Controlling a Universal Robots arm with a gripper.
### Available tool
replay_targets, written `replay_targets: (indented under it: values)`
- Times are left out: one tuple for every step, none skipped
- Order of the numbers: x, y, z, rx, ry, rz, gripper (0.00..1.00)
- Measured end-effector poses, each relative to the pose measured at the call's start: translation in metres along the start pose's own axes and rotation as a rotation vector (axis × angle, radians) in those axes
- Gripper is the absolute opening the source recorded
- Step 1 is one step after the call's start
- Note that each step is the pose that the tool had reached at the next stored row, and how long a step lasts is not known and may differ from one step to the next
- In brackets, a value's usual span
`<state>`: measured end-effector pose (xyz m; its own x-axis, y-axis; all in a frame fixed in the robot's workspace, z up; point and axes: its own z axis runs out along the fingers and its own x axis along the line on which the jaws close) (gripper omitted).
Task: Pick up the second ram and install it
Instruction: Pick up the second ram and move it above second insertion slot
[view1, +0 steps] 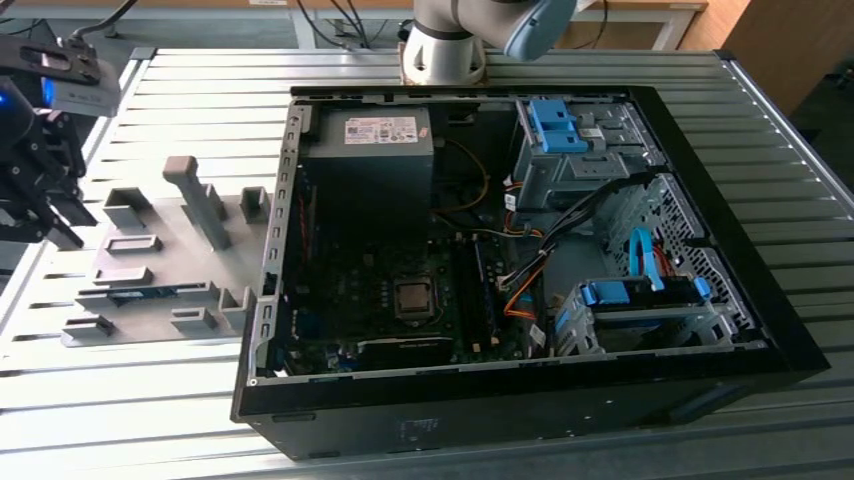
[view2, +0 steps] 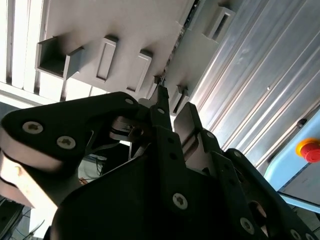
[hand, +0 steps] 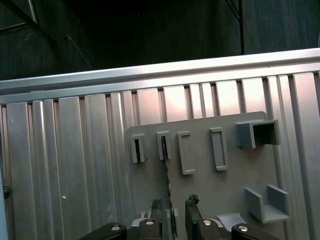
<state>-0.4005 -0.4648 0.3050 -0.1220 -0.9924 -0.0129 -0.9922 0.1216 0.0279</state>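
1. While the tool (hand: 174, 206) is hung over the grey fixture plate (hand: 225, 200), its jaws are seen standing apart with a clear gap between them, and nothing is gripped.
2. The second ram (hand: 166, 175) is seen edge-on in the first wrist view as a thin dark line. It is stood upright in the plate with its far end in a slotted block (hand: 163, 146). The line runs straight into the gap between the fingertips (hand: 194, 212), so the tool is judged to be lined up along the stick.
3. In the exterior view the tool is found at the exterior view's left, and the second ram is shown as a narrow blue strip low on the plate, near the left of the frame. No contact between the two can be made out, and they are judged to be apart.
4. The open computer case (view1: 534, 425) is laid beside the plate, toward the exterior view's right, on the ribbed bench (view1: 200, 80). Its memory slots are too dark to be read.
5. The pick-up is judged to be the step in hand, at the approach. The stick is not yet lifted and installation is not begun.
6. A straight descent is called for, with one jaw either side of the thin board. Closure should be made on its flat faces, and the pull out of the blocks should be square so that the board is not bent or jammed.
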Motion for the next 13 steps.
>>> replay_targets:
  values:
    - [0.0000,0.0000,0.0010,0.0001,0.0000,0.000,0.32]
    - [0.0000,0.0000,0.0009,0.0000,0.0001,0.000,0.32]
    - [0.0000,0.0000,0.0009,-0.0001,-0.0002,0.000,0.32]
    - [0.0000,0.0000,0.0009,-0.0001,-0.0002,0.000,0.32]
    - [0.0000,0.0000,0.0010,-0.0001,-0.0003,0.000,0.32]
    - [0.0001,0.0004,0.0013,0.0003,-0.0021,0.000,0.32]
    - [0.0002,0.0005,0.0016,0.0005,-0.0071,0.000,0.32]
    - [0.0002,0.0005,0.0021,0.0003,-0.0093,-0.003,0.32]
    - [0.0001,0.0005,0.0029,0.0004,-0.0095,-0.014,0.32]
    - [0.0002,0.0005,0.0039,0.0002,-0.0091,-0.029,0.32]
    - [0.0003,0.0004,0.0054,0.0001,-0.0087,-0.041,0.32]
    - [0.0004,0.0004,0.0071,-0.0001,-0.0084,-0.049,0.32]
    - [0.0004,0.0004,0.0087,-0.0003,-0.0081,-0.059,0.32]
